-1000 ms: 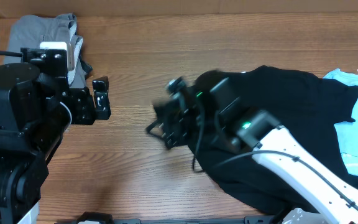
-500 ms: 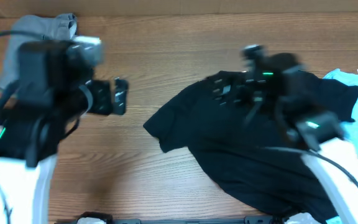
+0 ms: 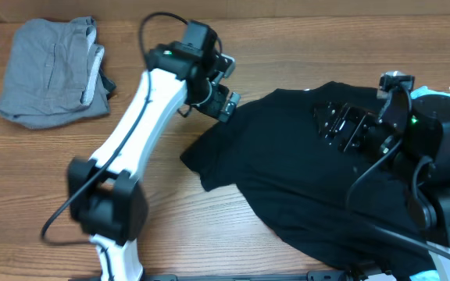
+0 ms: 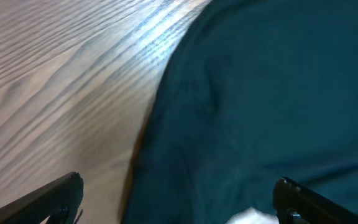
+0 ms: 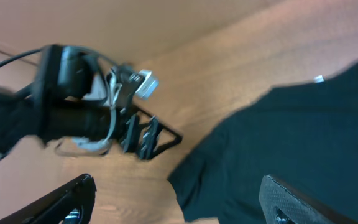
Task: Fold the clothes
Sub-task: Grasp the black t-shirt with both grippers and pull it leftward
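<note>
The black T-shirt (image 3: pixel 303 179) lies spread, a little rumpled, on the wooden tabletop (image 3: pixel 287 47). The only label to be seen on the shirt is a small white label (image 5: pixel 319 79) at the shirt's far edge, picked up by the right wrist camera; it is too small and blurred to read any writing. No brand or print shows on any garment.

The left gripper (image 3: pixel 226 101) hangs just beside the shirt's upper left edge. Its own camera shows its jaws released and spread wide, nothing between them, with the shirt's hem running below and bare wood to the left of it. That view also catches a small white patch (image 4: pixel 253 216) on the shirt at the bottom edge; what it is cannot be told.

The right gripper (image 3: pixel 336 125) hovers over the shirt's upper right part, jaws likewise released and holding nothing. Its camera looks across the shirt at the left arm (image 5: pixel 73 118), which the left wrist view does not show.

Only the overhead view shows the grey garment (image 3: pixel 49 70), crumpled well apart to the left of the shirt, and the light blue garment (image 3: pixel 449 91) touching its right side.
</note>
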{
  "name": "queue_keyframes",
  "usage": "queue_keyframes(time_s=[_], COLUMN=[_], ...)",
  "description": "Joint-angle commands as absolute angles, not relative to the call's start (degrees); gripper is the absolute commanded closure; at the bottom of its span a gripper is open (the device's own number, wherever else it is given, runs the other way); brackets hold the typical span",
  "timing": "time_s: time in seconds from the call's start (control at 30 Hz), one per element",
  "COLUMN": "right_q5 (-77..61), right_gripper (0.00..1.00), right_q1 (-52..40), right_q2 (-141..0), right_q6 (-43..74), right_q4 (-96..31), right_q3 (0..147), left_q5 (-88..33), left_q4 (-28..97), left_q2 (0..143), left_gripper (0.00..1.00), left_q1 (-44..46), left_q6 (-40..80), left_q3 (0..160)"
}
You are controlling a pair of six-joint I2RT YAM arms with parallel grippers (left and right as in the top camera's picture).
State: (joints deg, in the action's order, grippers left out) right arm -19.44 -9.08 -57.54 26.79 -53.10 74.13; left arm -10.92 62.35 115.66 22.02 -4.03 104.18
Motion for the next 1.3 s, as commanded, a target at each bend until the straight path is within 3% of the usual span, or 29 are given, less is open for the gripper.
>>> queue_keyframes(time_s=[0.0,0.37,0.73,0.83,0.93,1.27], right_q5=[-18.87,-14.52,-13.96,-13.93,-13.54,-9.41], right_gripper=[0.11,0.10,0.10,0.10,0.10,0.10], right_q1=[-8.82,-8.82,-8.82,-8.82,-8.82,-8.82], right_q2=[-57.93,-57.98,-57.98,-57.98,-57.98,-57.98], right_q6=[25.02,23.77,23.79,23.77,23.79,23.81], right_q4=[-54.35,-58.83,-58.89,-58.89,-58.92,-58.94], right_q3=[75.00,75.00,75.00,75.00,75.00,75.00], left_q5=[-10.55,-21.41,-21.91,-21.91,-21.87,-4.86], left_q4=[60.25,55.57,58.43,59.16,61.39,85.14], left_q2=[120.66,130.32,135.63,135.63,135.39,132.94], left_gripper=[0.00,0.00,0.45,0.65,0.96,0.96], left_q1=[22.17,22.17,23.38,23.35,23.22,13.43], left_q6=[-6.07,-6.90,-7.73,-7.73,-6.87,7.86], left_q3=[104.07,104.07,103.98,103.98,105.32,123.76])
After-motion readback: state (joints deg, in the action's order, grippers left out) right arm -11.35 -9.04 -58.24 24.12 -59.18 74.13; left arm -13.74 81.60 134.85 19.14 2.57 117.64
